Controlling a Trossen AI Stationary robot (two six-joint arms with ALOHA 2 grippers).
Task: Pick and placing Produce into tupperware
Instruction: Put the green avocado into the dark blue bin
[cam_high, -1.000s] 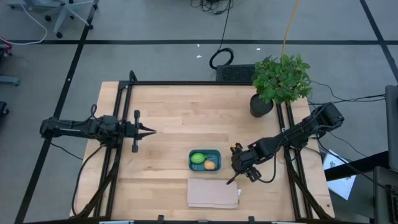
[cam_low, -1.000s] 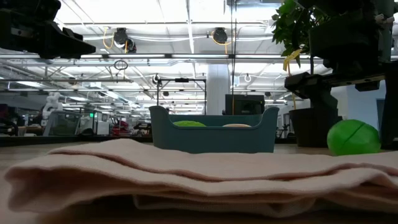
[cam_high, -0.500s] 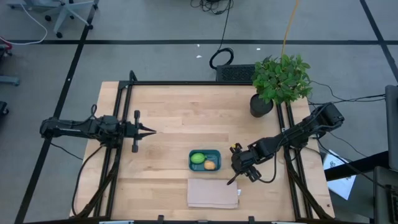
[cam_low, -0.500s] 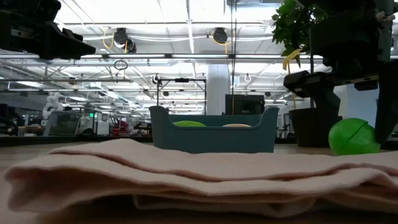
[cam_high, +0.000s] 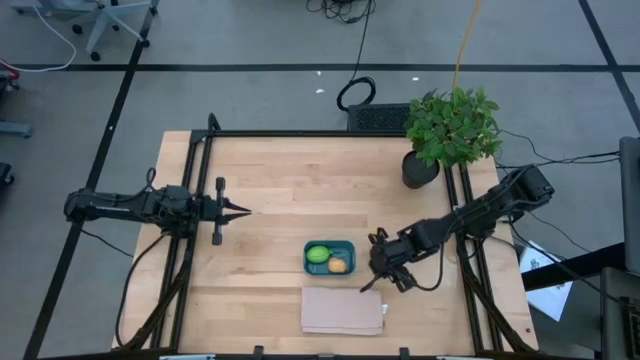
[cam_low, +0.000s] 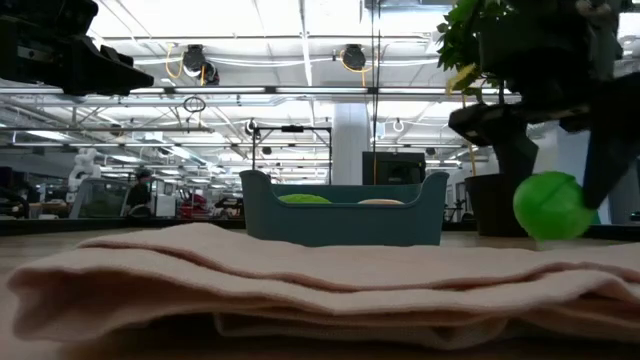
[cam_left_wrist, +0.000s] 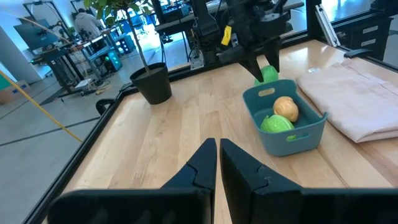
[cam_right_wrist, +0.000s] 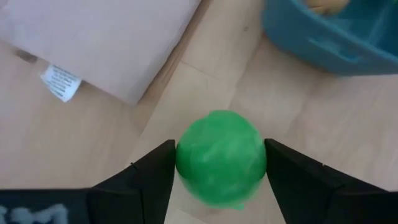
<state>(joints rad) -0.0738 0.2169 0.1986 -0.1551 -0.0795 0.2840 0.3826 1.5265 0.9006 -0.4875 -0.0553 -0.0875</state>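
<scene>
The wooden desk (cam_high: 290, 190) carries everything, with a leafy potted plant (cam_high: 450, 130) standing at its far right corner. A flat tan cloth (cam_high: 342, 310) lies at the near edge, a white label showing at its right side. Just beyond the cloth sits the teal-blue tupperware (cam_high: 311, 247), which already holds two pieces of produce: the lime-green piece (cam_high: 318, 254) on its left and the yellow-orange piece (cam_high: 339, 265) on its right.

The right end effector (cam_high: 378, 272) is low over the desk just to the right of the tupperware, its fingers (cam_right_wrist: 149, 177) pinching the bright green ball (cam_right_wrist: 221, 155) from both sides. In the low view the ball (cam_low: 548, 205) hangs slightly above the desk surface, beside the container and not over it.

The left end effector (cam_high: 243, 210) waits well apart at the left half of the desk, pointing toward the middle, its two fingers pressed together and holding nothing.
</scene>
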